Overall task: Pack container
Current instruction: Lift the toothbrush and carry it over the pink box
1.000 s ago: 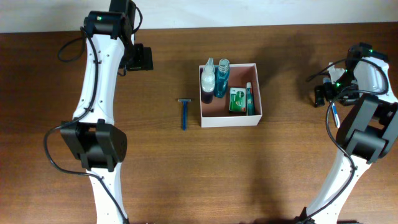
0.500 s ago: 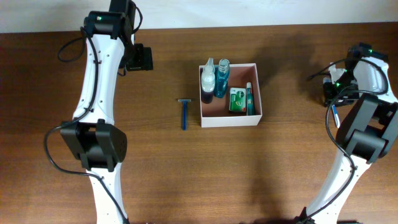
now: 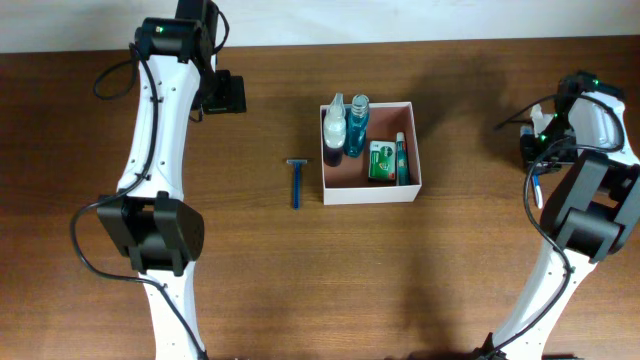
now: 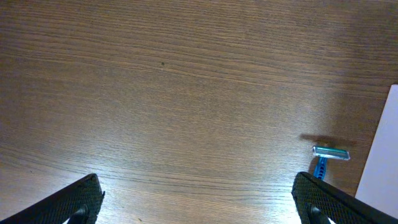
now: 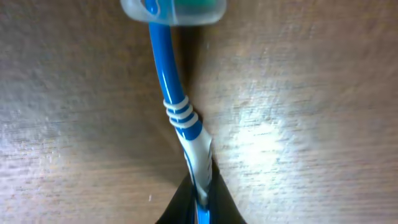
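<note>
Right gripper [image 5: 198, 202] has just closed on the toothbrush [image 5: 177, 112] handle, far right of the table [image 3: 450, 280]. The grasp looks made. Container [image 3: 370, 192] sits centre, partly packed. Left gripper [image 4: 199, 205] is wide and empty. I'd lift next.

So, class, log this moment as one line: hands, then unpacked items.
left hand: open, empty; right hand: shut on blue-and-white toothbrush; blue disposable razor: outside square white-walled container

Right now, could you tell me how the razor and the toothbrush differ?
The razor lies free, left of the container; the toothbrush is pinched at its handle by the right gripper. The razor's handle is all blue; the toothbrush's is blue and white, its head under a clear cap. Both are outside the container.
</note>
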Tool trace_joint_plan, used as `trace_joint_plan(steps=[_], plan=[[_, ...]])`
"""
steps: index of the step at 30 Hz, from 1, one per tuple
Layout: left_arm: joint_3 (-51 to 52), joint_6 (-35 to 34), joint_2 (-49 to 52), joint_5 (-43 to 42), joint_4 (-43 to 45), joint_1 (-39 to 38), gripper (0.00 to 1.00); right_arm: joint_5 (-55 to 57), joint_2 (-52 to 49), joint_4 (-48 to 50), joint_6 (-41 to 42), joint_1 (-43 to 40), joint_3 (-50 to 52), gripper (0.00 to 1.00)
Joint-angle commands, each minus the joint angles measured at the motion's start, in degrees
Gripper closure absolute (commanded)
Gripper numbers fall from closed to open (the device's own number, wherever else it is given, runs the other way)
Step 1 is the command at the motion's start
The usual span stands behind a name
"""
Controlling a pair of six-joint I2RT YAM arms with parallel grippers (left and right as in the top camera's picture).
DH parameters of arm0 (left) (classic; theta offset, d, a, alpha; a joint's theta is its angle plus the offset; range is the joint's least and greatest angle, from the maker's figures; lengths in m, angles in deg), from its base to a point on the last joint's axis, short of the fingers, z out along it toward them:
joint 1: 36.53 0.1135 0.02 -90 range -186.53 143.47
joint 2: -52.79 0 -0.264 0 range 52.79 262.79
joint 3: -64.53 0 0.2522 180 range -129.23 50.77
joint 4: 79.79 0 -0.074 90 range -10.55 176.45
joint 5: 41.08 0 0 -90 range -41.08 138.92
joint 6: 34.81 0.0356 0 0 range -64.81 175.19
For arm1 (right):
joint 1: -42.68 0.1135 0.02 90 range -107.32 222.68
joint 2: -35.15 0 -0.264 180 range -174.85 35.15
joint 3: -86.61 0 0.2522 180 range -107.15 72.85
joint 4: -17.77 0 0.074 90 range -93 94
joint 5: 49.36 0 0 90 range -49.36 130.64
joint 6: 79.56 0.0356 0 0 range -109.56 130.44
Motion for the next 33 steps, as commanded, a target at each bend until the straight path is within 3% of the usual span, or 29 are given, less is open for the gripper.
trace_joint_plan(steps=[1,13,18,25,33], plan=[[0.24,-0.57,0.09,-0.17,0.0,0.02,0.0,0.59,-1.66,-1.51,1.36,0.11,-2.49,0.96],[0.24,-0.57,0.09,-0.17,1.36,0.02,0.01,-10.03,-1.64,-19.85,4.11,4.76,-24.65,0.96],[0.24,-0.57,0.09,-0.17,1.51,0.02,0.01,-10.27,-1.38,-26.71,11.15,10.25,-36.65,0.96],[0.24,-0.57,0.09,-0.17,0.79,0.02,0.01,-15.78,0.94,-26.69,20.76,19.8,-39.89,0.96],[0.24,-0.57,0.09,-0.17,-0.13,0.02,0.01,-15.67,0.92,-26.45,23.61,28.72,-38.27,0.96]])
